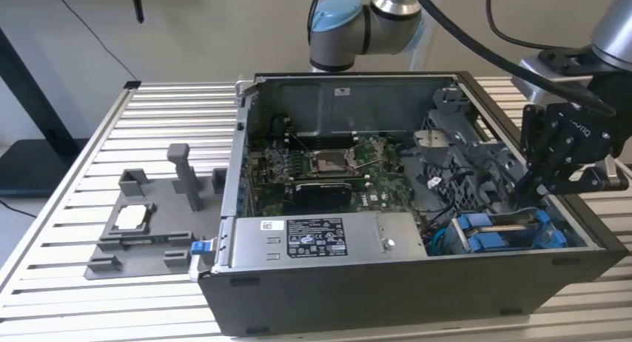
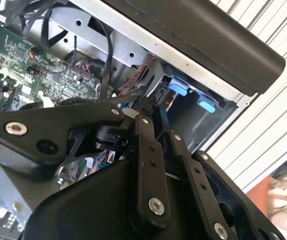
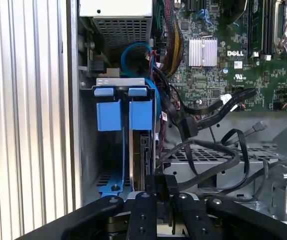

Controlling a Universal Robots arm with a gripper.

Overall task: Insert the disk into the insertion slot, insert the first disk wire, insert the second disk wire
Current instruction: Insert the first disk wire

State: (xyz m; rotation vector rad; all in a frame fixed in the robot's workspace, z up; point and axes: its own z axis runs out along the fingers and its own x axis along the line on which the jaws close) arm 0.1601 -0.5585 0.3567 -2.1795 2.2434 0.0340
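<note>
Slatted metal table point(image 1: 148, 120) bears open computer case point(image 1: 395, 297), pincer point(image 1: 522, 196) inside.

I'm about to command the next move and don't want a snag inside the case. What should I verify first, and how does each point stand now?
1. Disk in the insertion slot: ok. It stands in its blue carrier inside the cage.
2. Disk pushed fully home: cannot tell.
3. Gripper lined up with the slot: ok. It is at the disk's end; whether it touches the disk, cannot tell.
4. Black cables clear of the gripper: not ok. They loop close beside it, over the neighbouring cage.
5. Disk wires plugged in: cannot tell.
6. Computer case flat on the slatted table: ok.
</note>
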